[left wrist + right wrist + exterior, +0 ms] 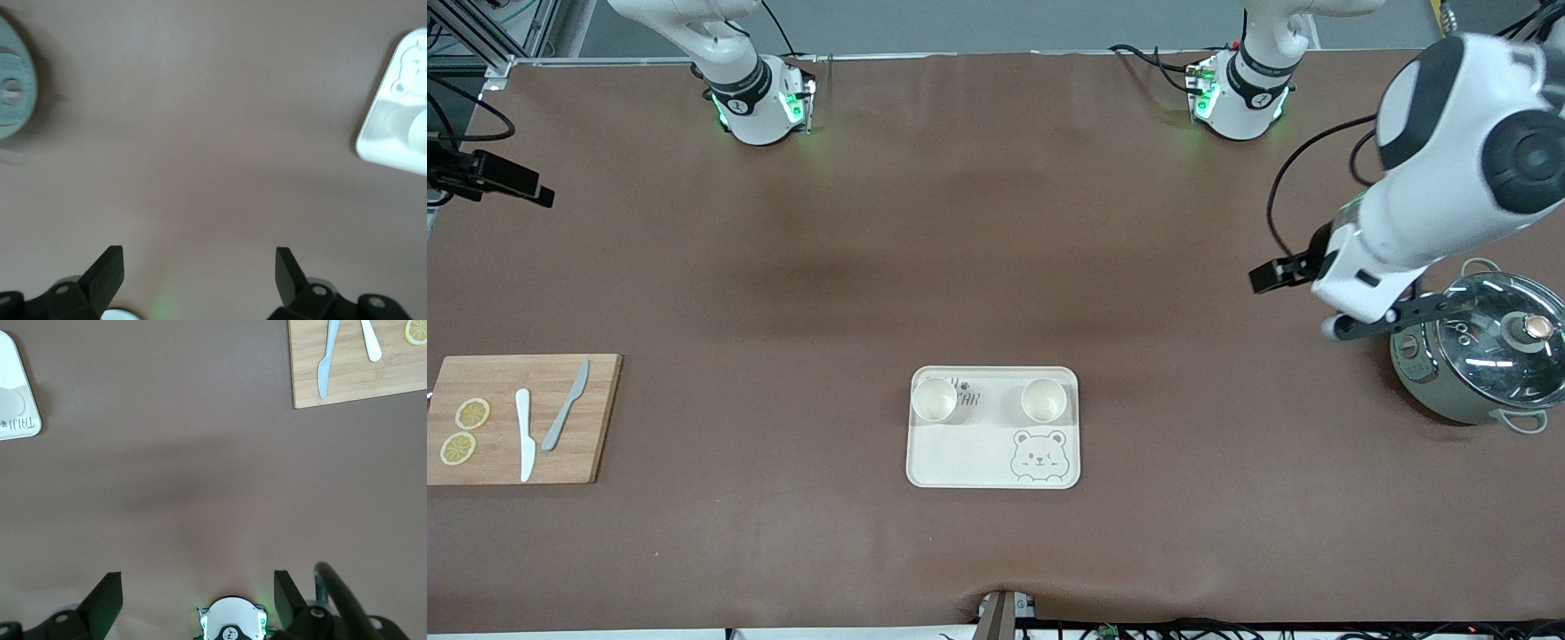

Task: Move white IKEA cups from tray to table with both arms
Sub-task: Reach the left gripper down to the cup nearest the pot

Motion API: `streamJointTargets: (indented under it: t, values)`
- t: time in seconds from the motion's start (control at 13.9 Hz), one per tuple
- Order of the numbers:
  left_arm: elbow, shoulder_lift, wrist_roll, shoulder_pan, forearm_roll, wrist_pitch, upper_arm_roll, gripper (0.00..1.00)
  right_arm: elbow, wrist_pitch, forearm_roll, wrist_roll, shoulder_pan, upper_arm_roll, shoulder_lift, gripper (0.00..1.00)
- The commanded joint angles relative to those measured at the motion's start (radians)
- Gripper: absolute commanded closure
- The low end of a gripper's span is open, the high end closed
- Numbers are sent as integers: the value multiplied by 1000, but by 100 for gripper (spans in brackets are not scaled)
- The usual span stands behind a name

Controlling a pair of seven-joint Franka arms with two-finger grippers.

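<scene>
A wide brown table [978, 222] fills the scene, with two robot bases along its top edge. At the right arm's end sits a wooden board [600, 418] carrying lemon slices [464, 430] and two knives [543, 422]. In the middle, nearer the front camera, lies the cream tray [960, 458] with a bear drawing. Two white cups [935, 399] stand upright side by side on the tray's part farther from the camera, well apart from each other. At the left arm's end sits a lidded pot [1476, 364].

The right gripper [198, 597] hangs high over bare table between tray and board, fingers spread wide, holding nothing. The left gripper [200, 273] hangs over bare table between pot and tray, also spread and empty.

No cup has been moved yet. Each arm would best take the cup on its own side, descending straight over the rim. Bare table flanks the tray on both sides for setting down; the pot is clear of the left arm's path.
</scene>
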Motion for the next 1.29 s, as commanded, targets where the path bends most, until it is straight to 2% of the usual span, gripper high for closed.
streamJointTargets:
  t: [0.0,0.29,0.72,0.86,0.93,1.08,1.22]
  values:
    - [10,66,-130,-52,-12,68,-2,0,-7,-6,18,10,-10,1,-11,0]
    - [12,164,-207,-121,5,183,1,0,-7,-6,23,10,-25,1,-9,0]
    - [23,326,-313,-197,14,462,-2,2,5,-4,40,1,-28,2,11,0]
    - [23,373,-356,-209,20,543,-2,6,23,-6,40,-3,-27,6,48,0]
    - [24,391,-361,-224,17,586,-2,14,28,-7,40,-3,-28,6,57,0]
    - [33,435,-364,-256,13,651,1,15,28,-7,38,-3,-28,7,100,0]
    - [69,468,-366,-263,8,662,1,17,43,-59,29,5,-39,47,172,0]
